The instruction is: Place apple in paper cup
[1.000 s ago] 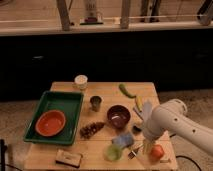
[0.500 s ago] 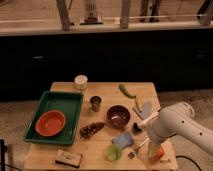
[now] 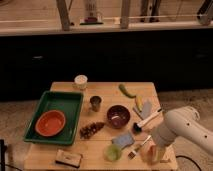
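The apple is a small red-orange fruit at the table's front right corner, mostly covered by my gripper. My gripper hangs from the white arm and is still held above the apple. The paper cup is white with a pale top and stands upright at the back left of the wooden table, far from the gripper.
A green tray holding an orange bowl lies at the left. A dark metal cup, a maroon bowl, a translucent green cup, a blue sponge, a fork, a brush and a small box crowd the table.
The arm has shifted right and lowered toward the front right corner. The apple, plainly seen before, is now mostly covered by the gripper.
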`<state>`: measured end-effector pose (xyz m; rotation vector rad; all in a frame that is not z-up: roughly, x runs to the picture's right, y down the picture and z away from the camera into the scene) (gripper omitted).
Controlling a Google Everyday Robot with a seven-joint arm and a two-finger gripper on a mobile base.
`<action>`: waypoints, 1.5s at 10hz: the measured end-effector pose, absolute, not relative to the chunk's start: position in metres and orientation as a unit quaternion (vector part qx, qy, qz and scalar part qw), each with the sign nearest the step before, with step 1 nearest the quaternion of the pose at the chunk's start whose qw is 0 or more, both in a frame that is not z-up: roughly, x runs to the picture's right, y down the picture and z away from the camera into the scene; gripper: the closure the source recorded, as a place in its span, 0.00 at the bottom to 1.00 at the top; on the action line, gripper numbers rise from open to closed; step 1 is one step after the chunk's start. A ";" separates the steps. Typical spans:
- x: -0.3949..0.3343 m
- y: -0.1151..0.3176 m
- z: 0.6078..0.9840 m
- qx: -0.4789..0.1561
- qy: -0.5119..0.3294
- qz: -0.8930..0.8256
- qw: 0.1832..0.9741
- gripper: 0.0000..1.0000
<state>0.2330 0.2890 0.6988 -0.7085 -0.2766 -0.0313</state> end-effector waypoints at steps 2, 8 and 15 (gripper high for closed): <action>0.241 0.301 0.702 -0.349 -0.138 -0.015 0.927 0.20; 0.259 0.317 0.710 -0.345 -0.148 -0.013 0.927 0.20; 0.278 0.327 0.716 -0.363 -0.145 -0.015 0.920 0.76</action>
